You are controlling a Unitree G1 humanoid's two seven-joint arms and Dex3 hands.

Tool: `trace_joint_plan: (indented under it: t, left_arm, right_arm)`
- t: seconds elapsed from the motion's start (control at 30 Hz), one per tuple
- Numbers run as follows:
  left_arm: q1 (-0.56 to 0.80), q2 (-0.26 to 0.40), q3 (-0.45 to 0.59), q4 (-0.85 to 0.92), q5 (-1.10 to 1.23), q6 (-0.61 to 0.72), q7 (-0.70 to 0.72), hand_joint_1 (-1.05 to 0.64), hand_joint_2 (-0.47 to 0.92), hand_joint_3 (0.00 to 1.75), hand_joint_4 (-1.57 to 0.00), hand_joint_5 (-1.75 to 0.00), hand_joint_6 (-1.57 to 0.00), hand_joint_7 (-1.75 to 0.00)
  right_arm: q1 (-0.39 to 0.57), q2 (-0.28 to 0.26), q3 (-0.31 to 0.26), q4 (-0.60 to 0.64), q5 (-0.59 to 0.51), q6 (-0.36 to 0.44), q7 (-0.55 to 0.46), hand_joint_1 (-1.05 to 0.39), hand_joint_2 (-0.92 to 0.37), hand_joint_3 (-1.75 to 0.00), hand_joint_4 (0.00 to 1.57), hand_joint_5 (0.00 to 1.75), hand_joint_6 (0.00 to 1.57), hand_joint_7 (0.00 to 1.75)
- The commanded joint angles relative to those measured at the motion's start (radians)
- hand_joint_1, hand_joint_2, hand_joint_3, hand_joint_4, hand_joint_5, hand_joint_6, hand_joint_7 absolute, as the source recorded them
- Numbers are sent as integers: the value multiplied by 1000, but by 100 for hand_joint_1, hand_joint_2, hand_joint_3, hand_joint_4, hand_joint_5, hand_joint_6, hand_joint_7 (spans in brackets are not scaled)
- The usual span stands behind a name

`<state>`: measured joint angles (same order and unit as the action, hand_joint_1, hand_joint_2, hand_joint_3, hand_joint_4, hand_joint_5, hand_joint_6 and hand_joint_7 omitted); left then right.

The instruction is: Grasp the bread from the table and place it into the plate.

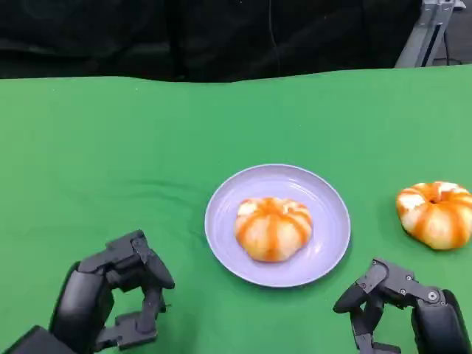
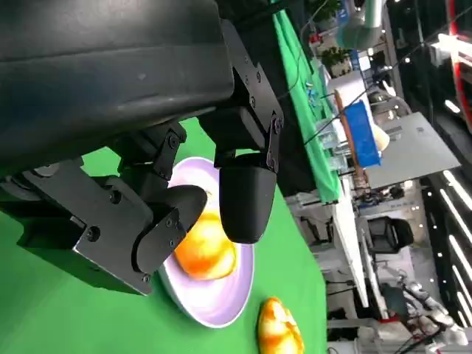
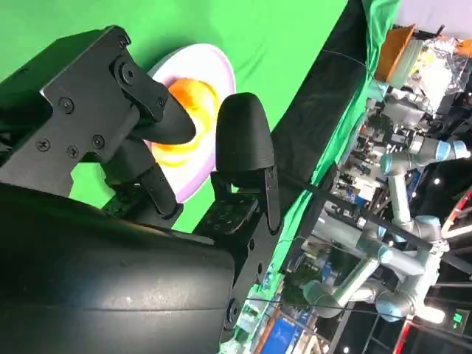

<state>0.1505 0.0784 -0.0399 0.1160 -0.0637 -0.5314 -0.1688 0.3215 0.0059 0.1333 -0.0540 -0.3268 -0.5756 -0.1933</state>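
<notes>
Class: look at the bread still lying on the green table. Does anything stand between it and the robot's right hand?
Nothing visible does. The bread on the table lies apart from the right hand, with bare green cloth between them.

This is a robotics lab. Past the far edge of the green-covered surface (image 1: pixel 110 147) hangs a black curtain (image 1: pixel 184 37), and beyond it, in the right wrist view, stand grey industrial robot arms (image 3: pixel 398 243) amid crowded benches (image 3: pixel 420 66). The left wrist view shows more cluttered workbenches (image 2: pixel 346 147), an office chair (image 2: pixel 387 236) and strip ceiling lights (image 2: pixel 453 214).
</notes>
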Motion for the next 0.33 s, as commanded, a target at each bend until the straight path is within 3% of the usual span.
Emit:
trace_joint_plan:
  t: [0.03, 0.33]
  left_arm:
    - [16, -3, 8, -1, 19, -14, 10, 5, 41, 136, -79, -175, -76, -158]
    - [20, -11, 16, 8, 34, -40, 7, 5, 43, 133, -80, -175, -75, -158]
  right_arm:
    - [0, -14, -10, 0, 17, -1, 6, 6, -34, -132, 88, 172, 82, 134]
    - [4, -16, -15, 3, 42, -13, 22, 4, -36, -129, 87, 173, 82, 135]
